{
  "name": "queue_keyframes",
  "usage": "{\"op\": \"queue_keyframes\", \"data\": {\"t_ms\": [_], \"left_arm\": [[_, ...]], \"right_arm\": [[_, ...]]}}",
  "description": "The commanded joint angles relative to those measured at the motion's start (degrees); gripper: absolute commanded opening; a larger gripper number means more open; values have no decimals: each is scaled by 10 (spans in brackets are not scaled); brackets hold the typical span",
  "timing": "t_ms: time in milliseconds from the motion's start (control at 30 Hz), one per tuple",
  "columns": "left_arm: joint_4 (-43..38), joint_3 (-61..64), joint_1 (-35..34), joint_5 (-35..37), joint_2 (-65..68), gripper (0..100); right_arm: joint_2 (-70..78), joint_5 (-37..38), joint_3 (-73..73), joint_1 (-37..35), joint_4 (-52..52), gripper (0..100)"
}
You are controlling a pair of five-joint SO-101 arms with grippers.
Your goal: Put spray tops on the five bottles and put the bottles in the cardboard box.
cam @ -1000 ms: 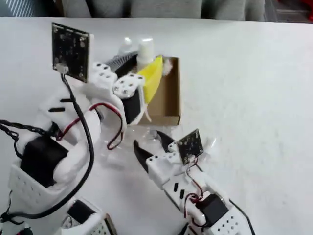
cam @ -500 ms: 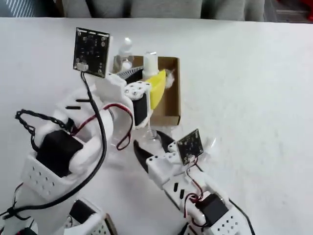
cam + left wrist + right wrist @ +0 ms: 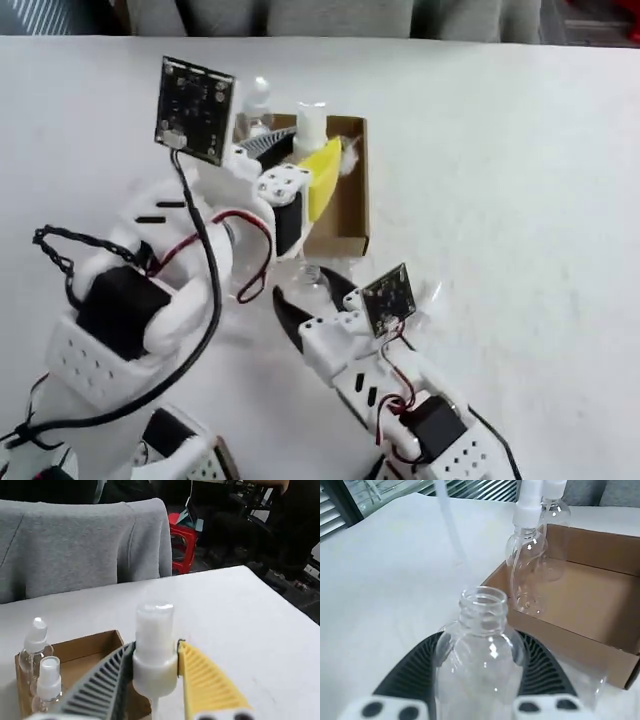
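Note:
My left gripper [image 3: 155, 656] is shut on a white spray top [image 3: 154, 647], held upright between its grey and yellow fingers [image 3: 205, 680] above the cardboard box's near edge. In the high view the spray top [image 3: 311, 118] is in the left gripper [image 3: 298, 152], and its thin dip tube [image 3: 447, 525] hangs down towards the bottle. My right gripper [image 3: 479, 647] is shut on a clear, uncapped bottle [image 3: 481, 655], upright just in front of the cardboard box [image 3: 580, 597]. From above, this bottle [image 3: 312, 274] sits between the right gripper's [image 3: 305, 287] black fingers.
Two clear bottles with spray tops [image 3: 35, 647] [image 3: 49, 680] stand in the far corner of the box [image 3: 345, 205]. The left arm's body and cables [image 3: 140, 290] cover the table's left side. The white table [image 3: 520, 180] stretches to the right.
The left arm has swung right with the spray top, bringing its dip tube near the bottle's mouth. The right arm and its bottle have stayed still.

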Motion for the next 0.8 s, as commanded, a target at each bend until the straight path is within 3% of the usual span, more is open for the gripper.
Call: {"op": "queue_keyframes", "data": {"t_ms": [0,233,767], "left_arm": [[-19,16,-1,-9,-2,20],[-80,90,-22,-7,-2,20],[-83,207,-16,-12,-2,20]], "right_arm": [[-5,9,-8,0,-3,17],[-5,9,-8,0,-3,17],[-5,9,-8,28,-3,17]]}}
